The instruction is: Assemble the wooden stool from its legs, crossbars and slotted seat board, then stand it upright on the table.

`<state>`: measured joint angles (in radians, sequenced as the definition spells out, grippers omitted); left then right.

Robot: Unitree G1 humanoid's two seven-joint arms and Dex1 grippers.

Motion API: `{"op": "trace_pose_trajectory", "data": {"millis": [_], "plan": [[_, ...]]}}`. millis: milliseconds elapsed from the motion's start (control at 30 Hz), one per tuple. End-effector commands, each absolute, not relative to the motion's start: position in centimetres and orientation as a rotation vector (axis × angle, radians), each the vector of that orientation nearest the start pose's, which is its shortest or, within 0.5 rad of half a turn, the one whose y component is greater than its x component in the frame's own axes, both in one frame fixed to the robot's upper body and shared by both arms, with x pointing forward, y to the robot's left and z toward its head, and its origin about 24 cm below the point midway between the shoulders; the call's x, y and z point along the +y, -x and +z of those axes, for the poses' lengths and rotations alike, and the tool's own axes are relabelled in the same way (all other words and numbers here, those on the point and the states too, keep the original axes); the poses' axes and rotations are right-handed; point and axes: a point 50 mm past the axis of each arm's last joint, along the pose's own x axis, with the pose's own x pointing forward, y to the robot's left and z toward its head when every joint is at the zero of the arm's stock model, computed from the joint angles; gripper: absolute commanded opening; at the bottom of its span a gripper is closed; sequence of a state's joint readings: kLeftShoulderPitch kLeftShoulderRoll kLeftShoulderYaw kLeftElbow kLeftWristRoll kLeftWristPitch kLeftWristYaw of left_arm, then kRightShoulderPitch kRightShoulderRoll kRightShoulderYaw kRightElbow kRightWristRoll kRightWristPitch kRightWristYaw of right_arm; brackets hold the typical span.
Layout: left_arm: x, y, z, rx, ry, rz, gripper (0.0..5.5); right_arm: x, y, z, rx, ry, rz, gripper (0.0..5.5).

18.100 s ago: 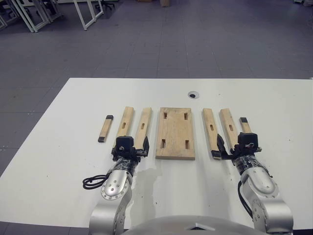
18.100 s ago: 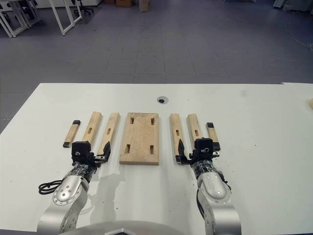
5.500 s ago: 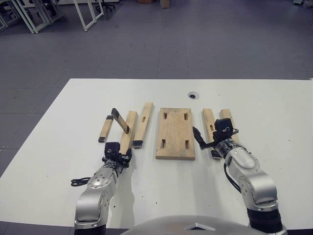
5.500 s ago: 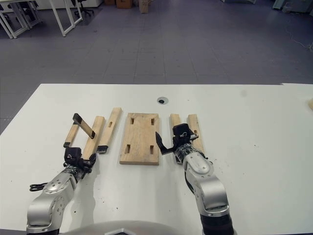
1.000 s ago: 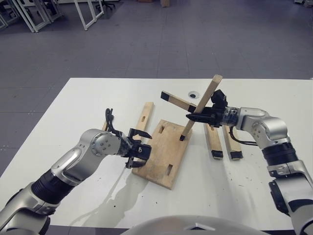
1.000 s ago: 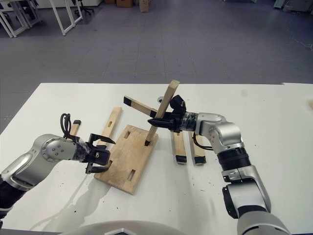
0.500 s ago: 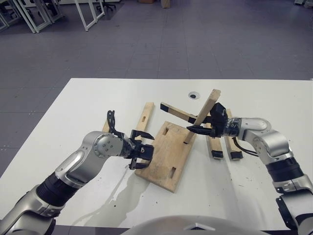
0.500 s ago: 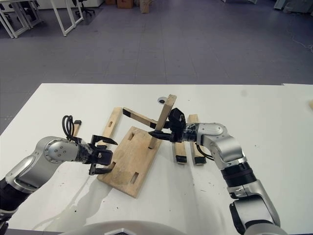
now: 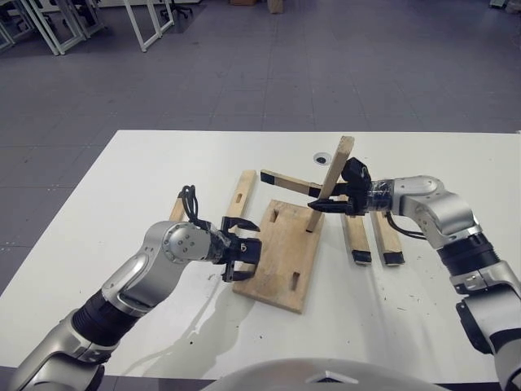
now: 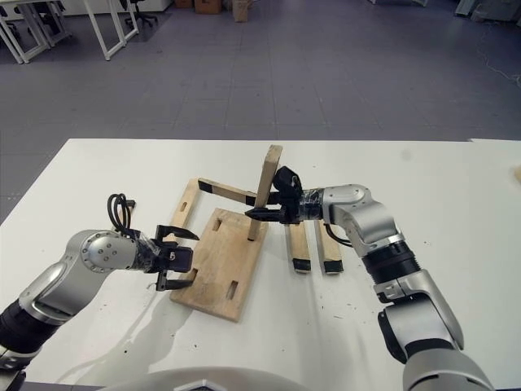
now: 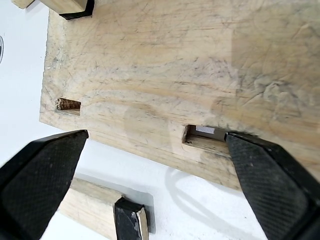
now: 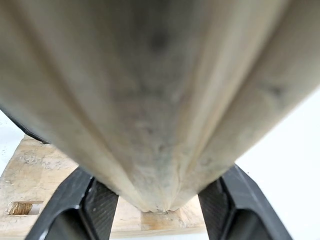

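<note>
Left eye view: mid-table, the left gripper (image 9: pixel 247 251) spreads its fingers wide at the left edge of the pale slotted seat board (image 9: pixel 281 269). Farther off, the right gripper (image 9: pixel 324 204) clamps a leg (image 9: pixel 338 159). The leg stands almost upright on the board's far right corner, with a crossbar (image 9: pixel 285 180) joined to it. The table (image 9: pixel 456 163) lies bare toward its far and right edges.

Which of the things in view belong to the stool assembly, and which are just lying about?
Job in hand:
slotted seat board
leg with a crossbar in it, held by the right gripper
two legs right of the board
one leg on its left
left gripper, open at the board's edge

Lying about:
grommet hole in the table
white frames on the floor
</note>
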<state>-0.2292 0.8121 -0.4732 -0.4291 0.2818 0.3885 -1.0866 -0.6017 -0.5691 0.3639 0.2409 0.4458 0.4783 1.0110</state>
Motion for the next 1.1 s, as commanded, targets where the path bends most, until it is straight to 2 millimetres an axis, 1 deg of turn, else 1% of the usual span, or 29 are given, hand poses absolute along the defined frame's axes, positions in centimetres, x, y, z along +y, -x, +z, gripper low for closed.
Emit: {"op": "trace_pose_trajectory", "data": {"millis": [33, 67, 133, 233, 300, 367, 400, 467, 500, 600, 667, 733, 833, 867, 900, 933, 967, 1000, 1033, 1100], "plan": [[13.9, -21.4, 7.9, 0.465, -1.052, -1.348, 5.06, -17.5, -29.0, 3.0, 0.819, 0.143, 1.045, 2.03], [13.9, -21.4, 7.9, 0.467, -1.052, -1.347, 5.06, -17.6, -29.2, 3.1, 0.805, 0.139, 1.036, 2.03], [14.0, -21.4, 7.9, 0.471, -1.052, -1.344, 5.06, -17.4, -29.6, 4.2, 0.752, 0.151, 1.046, 2.03], [14.1, -21.4, 7.8, 0.474, -1.05, -1.337, 5.06, -16.4, -30.0, 6.1, 0.667, 0.146, 1.087, 2.03], [14.2, -21.4, 7.8, 0.476, -1.049, -1.335, 5.06, -15.8, -30.1, 7.1, 0.62, 0.146, 1.115, 2.03], [14.2, -21.4, 7.7, 0.476, -1.049, -1.333, 5.06, -15.5, -29.8, 7.8, 0.589, 0.159, 1.141, 2.03], [14.2, -21.4, 7.7, 0.476, -1.048, -1.331, 5.11, -15.4, -29.7, 7.9, 0.585, 0.161, 1.151, 2.32], [14.2, -21.5, 7.7, 0.475, -1.047, -1.326, 5.11, -15.4, -29.7, 8.1, 0.573, 0.166, 1.147, 2.62], [14.2, -21.5, 7.7, 0.475, -1.047, -1.324, 5.11, -15.4, -29.8, 8.2, 0.568, 0.169, 1.14, 2.91], [14.3, -21.4, 7.7, 0.481, -1.045, -1.32, 5.11, -15.8, -30.0, 8.7, 0.555, 0.179, 1.119, 3.41], [14.4, -21.2, 7.6, 0.49, -1.037, -1.315, 5.11, -16.5, -29.9, 9.3, 0.549, 0.19, 1.104, 3.74], [14.7, -20.7, 7.3, 0.52, -1.017, -1.3, 5.11, -18.2, -29.5, 10.1, 0.558, 0.219, 1.064, 4.08], [14.8, -19.6, 6.9, 0.565, -0.957, -1.257, 5.11, -22.4, -28.1, 11.1, 0.617, 0.317, 0.916, 4.08], [14.7, -19.3, 6.7, 0.574, -0.935, -1.243, 5.11, -23.5, -27.4, 11.5, 0.635, 0.348, 0.879, 4.08], [14.7, -19.1, 6.7, 0.582, -0.91, -1.223, 5.11, -24.3, -26.9, 12.2, 0.633, 0.377, 0.833, 4.08], [14.6, -18.9, 6.7, 0.587, -0.89, -1.202, 5.11, -24.8, -26.8, 12.9, 0.611, 0.384, 0.782, 4.08], [14.6, -18.9, 6.8, 0.592, -0.87, -1.172, 5.11, -24.9, -27.2, 14.2, 0.541, 0.374, 0.702, 4.08], [14.6, -19.0, 6.8, 0.596, -0.857, -1.14, 5.11, -24.7, -28.0, 16.3, 0.407, 0.305, 0.582, 3.89], [14.7, -19.1, 6.8, 0.6, -0.849, -1.118, 5.11, -24.3, -28.4, 18.1, 0.3, 0.234, 0.506, 3.78], [14.6, -19.1, 6.7, 0.608, -0.833, -1.093, 5.11, -22.1, -28.9, 22.4, 0.058, 0.027, 0.426, 3.36]]}}
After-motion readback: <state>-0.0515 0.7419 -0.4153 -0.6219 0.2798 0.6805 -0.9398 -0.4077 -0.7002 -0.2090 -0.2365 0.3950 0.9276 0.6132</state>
